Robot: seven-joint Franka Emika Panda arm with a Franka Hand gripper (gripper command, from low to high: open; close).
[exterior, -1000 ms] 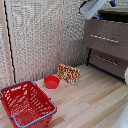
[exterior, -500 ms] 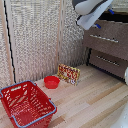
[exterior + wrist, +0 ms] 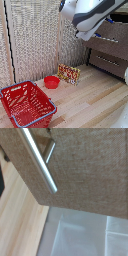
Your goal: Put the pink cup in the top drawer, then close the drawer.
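My bulky white arm [image 3: 95, 14] reaches across the top right of the exterior view, in front of the dark brown storage unit [image 3: 112, 55]. Its blurred end, the gripper [image 3: 87, 34], hangs just off the dresser's upper drawer [image 3: 114, 44]; I cannot make out the fingers. The wrist view shows no fingers, only a brown drawer front [image 3: 85, 173] with a silver bar handle [image 3: 39, 159] very close. The pink recepticle is out of view in both frames. A lower drawer [image 3: 107, 64] with its own bar handle looks shut.
A red wire-sided basket [image 3: 25, 104] stands on the wooden floor at the exterior view's left. A low red bowl [image 3: 51, 82] and a patterned box [image 3: 69, 74] sit before the woven screen [image 3: 35, 40]. A pale surface [image 3: 80, 235] lies below the drawer front.
The arm has swung toward the exterior view's left and downward, now covering much more of the dresser's top. Basket, bowl and box have not moved.
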